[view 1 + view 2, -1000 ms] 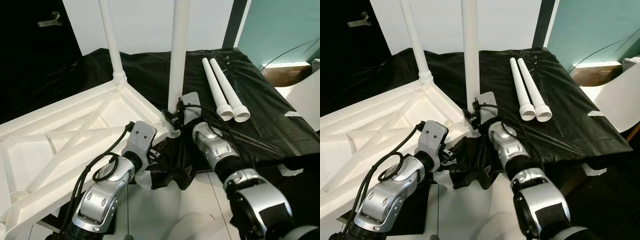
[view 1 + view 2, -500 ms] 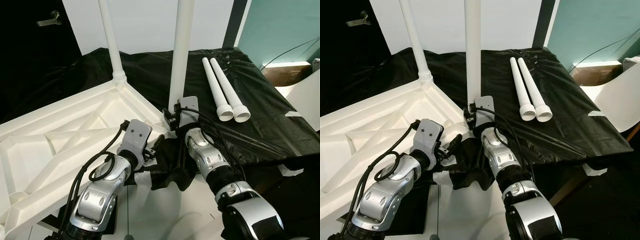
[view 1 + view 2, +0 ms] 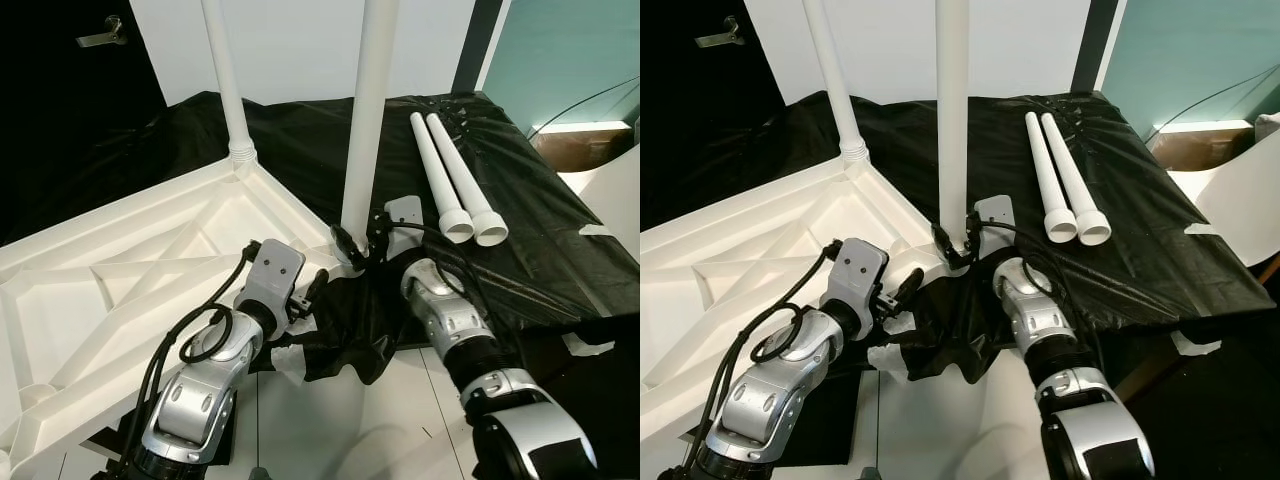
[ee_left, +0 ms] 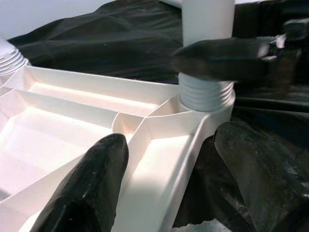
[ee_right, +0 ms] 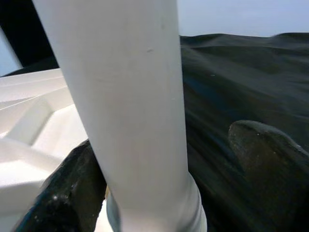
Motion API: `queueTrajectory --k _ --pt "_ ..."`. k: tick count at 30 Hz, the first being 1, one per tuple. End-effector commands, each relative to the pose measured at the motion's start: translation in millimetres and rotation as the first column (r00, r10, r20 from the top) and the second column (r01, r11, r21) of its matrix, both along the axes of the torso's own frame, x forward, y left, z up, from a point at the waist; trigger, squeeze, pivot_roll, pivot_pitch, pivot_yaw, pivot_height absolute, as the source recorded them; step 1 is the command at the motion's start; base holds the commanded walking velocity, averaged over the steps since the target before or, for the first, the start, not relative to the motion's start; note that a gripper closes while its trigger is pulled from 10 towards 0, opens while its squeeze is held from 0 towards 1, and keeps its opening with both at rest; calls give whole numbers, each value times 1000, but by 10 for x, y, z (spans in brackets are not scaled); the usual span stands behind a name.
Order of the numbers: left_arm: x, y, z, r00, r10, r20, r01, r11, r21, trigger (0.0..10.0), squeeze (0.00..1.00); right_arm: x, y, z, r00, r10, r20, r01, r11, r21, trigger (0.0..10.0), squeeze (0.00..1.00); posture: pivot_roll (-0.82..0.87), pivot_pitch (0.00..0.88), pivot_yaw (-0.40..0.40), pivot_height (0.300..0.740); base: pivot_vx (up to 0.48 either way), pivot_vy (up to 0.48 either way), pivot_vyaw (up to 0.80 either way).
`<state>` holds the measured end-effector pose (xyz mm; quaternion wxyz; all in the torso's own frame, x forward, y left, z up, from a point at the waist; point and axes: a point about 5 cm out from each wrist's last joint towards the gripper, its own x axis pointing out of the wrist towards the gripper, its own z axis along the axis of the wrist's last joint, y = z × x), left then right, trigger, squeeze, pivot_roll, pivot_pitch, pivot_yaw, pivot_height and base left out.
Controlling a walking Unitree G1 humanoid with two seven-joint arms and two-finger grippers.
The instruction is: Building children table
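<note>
At the tabletop [image 3: 130, 270] corner, right gripper [image 3: 358, 248] spread around upright leg [image 3: 366, 120], not clamping. Left gripper [image 4: 169, 188] open, straddling corner rim. Risk: threads look partly seated; a skewed turn could cross-thread or tip it.

White wall [image 3: 290, 50], teal panel [image 3: 560, 50] (right), dark door [image 3: 60, 110], tiled floor [image 3: 330, 430]

a crumpled black cloth [image 3: 560, 250] covers the surface, one edge hanging down over the white tiled floor [image 3: 400, 420]. a dark door with a metal handle [image 3: 103, 37] stands at the back left, beside a white wall [image 3: 290, 50] and a teal panel [image 3: 560, 50]
</note>
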<state>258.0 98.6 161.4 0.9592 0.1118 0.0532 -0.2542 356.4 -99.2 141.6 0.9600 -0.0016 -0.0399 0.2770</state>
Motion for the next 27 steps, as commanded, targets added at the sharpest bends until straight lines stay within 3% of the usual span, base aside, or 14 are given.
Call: queueTrajectory --k 1,9,15,18,21,22,27 --pt "6 10 -47 1000 22 -7 -22 1000 12 10000 0 -3 3 -5 999 54 0 -54 999 -4 10000 0 102 0 -16 740 0 0 0" --pt "16 -8 -47 1000 15 -5 -15 1000 14 10000 0 104 9 112 966 260 -3 -259 960 -104 10000 0 97 0 -8 740 0 0 0" --pt "21 -12 -45 1000 12 -4 -12 1000 17 10000 0 135 31 143 960 281 -11 -281 952 -119 10000 0 99 0 -8 740 0 0 0" --pt "31 -13 -28 1000 14 3 -14 1000 19 10000 0 194 87 203 952 305 -14 -302 935 -188 10000 0 109 0 -9 740 0 0 0" --pt "32 -13 -25 1000 15 4 -15 1000 20 10000 0 202 102 209 948 318 -19 -315 927 -202 10000 0 109 0 -9 740 0 0 0" --pt "29 -16 -23 1000 16 5 -16 1000 19 10000 0 210 99 197 950 311 -25 -308 923 -231 0 0 110 0 -11 740 0 0 0" --pt "28 -19 -22 1000 20 6 -20 1000 17 10000 0 234 65 152 960 274 -54 -278 923 -268 0 0 106 0 -14 740 0 0 0"
